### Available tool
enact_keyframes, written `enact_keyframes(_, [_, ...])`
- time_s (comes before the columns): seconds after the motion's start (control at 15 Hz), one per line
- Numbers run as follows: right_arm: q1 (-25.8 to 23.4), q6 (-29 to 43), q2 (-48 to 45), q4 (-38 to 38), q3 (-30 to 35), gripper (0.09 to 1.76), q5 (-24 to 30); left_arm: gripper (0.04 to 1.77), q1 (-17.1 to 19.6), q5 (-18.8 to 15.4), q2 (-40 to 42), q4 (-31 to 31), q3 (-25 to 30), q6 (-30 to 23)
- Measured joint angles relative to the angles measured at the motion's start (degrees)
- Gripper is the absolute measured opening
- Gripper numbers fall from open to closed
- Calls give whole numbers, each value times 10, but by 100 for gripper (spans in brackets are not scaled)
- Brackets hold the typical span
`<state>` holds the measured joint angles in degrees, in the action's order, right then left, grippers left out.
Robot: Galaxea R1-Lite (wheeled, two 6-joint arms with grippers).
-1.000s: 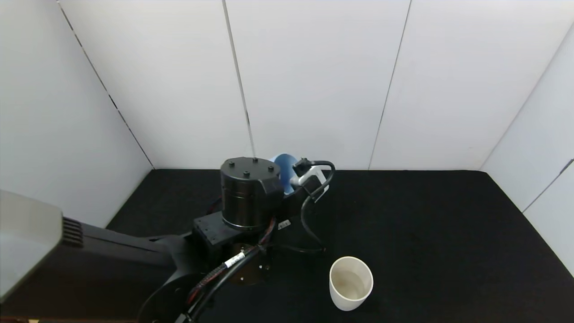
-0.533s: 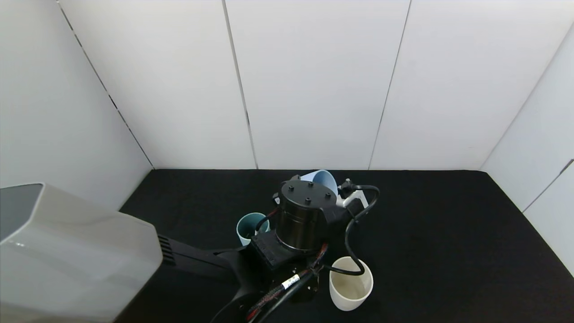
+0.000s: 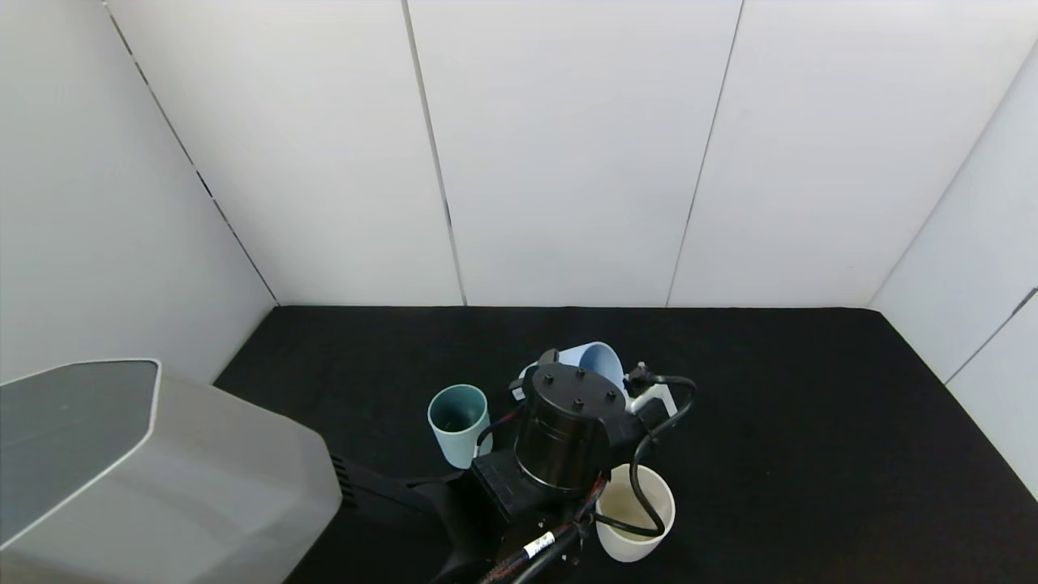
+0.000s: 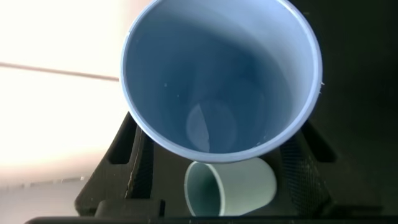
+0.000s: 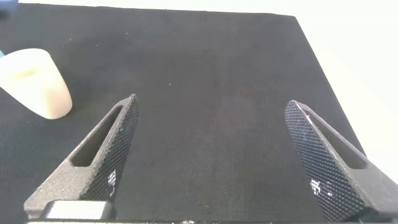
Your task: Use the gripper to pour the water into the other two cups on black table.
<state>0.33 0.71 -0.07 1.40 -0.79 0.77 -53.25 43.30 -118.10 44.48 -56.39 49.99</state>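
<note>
My left gripper (image 3: 606, 375) is shut on the light blue tumbler (image 3: 598, 359) and holds it tilted above the black table (image 3: 811, 422), between the two other cups. The left wrist view looks into the tumbler's mouth (image 4: 217, 74), with the black fingers (image 4: 134, 168) at its sides; a faint shimmer lies at its bottom. The teal-green cup (image 3: 458, 422) stands upright to its left and shows beyond the tumbler (image 4: 230, 186). The cream-white cup (image 3: 636, 519) stands upright near the front, partly behind the arm's cable. My right gripper (image 5: 214, 155) is open and empty, well above the table.
White panel walls close the table at the back and both sides. The left arm's grey housing (image 3: 146, 487) fills the front left corner. The cream cup also shows far off in the right wrist view (image 5: 37, 81).
My left arm has carried the blue tumbler from the back, to the right and nearer, close to the cream cup. The teal cup has come into view.
</note>
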Motion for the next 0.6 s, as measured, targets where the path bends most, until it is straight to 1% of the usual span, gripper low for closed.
enact_keyframes(0.27, [0, 0, 0, 0, 0, 171, 0, 119, 0, -50, 2, -1, 16, 28])
enact_keyframes(0.47, [0, 0, 0, 0, 0, 171, 0, 119, 2, -55, 6, 3, 26, 58])
enact_keyframes(0.6, [0, 0, 0, 0, 0, 171, 0, 119, 5, -55, 10, 4, 30, 88])
